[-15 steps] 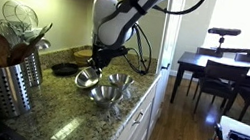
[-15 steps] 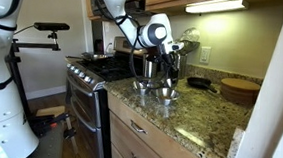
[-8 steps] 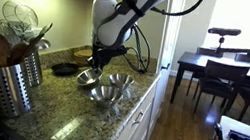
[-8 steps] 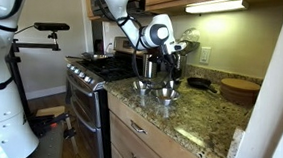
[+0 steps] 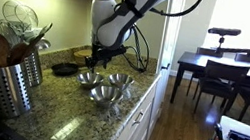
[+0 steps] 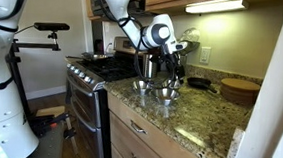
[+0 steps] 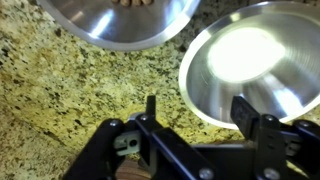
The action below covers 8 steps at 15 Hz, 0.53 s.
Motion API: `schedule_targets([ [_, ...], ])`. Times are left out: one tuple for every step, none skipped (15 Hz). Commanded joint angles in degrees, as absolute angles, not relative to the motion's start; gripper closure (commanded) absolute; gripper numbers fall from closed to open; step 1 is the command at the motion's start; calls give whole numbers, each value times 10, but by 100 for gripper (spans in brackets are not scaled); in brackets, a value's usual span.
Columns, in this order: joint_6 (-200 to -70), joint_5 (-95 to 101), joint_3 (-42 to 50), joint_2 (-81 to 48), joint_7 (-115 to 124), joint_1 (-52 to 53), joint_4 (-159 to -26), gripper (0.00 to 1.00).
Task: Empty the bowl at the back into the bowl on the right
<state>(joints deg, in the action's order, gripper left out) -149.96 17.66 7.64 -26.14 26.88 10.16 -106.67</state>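
Three shiny steel bowls stand close together on the granite counter [image 5: 68, 112]. In an exterior view my gripper [image 5: 99, 60] hangs just above the rear left bowl [image 5: 87, 77], with one bowl [image 5: 119, 79] to its right and one [image 5: 106, 95] in front. In the wrist view the gripper [image 7: 196, 108] is open. Its jaws straddle the near rim of an empty bowl [image 7: 250, 60] without touching it. A second bowl [image 7: 120, 22] at the top edge shows something pale orange inside. In an exterior view the gripper [image 6: 153, 66] hovers over the bowls [image 6: 166, 92].
A steel utensil holder [image 5: 10, 80] with whisks and wooden spoons stands at the counter's near end. A dark pan [image 5: 65, 68] lies behind the bowls. A stove [image 6: 92, 76] adjoins the counter, and a wooden board [image 6: 240, 90] rests by the wall.
The jaws have opened and let go of the rear left bowl's rim. That bowl now sits level on the counter, and the gripper has lifted slightly.
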Motion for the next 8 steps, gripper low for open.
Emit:
schedule_targets([
  [-1480,204,100,-252,279,124,-1059,0],
  [-1476,210,103,-249,280,126,-1058,0],
  [-1469,213,104,-245,279,127,-1058,0],
  [-1461,215,104,-242,278,128,-1057,0],
  [-1450,211,100,-238,272,126,-1057,0],
  [-1439,209,97,-234,269,124,-1057,0],
  [-1427,207,95,-229,267,122,-1059,0],
  [-1418,207,93,-224,266,120,-1061,0],
])
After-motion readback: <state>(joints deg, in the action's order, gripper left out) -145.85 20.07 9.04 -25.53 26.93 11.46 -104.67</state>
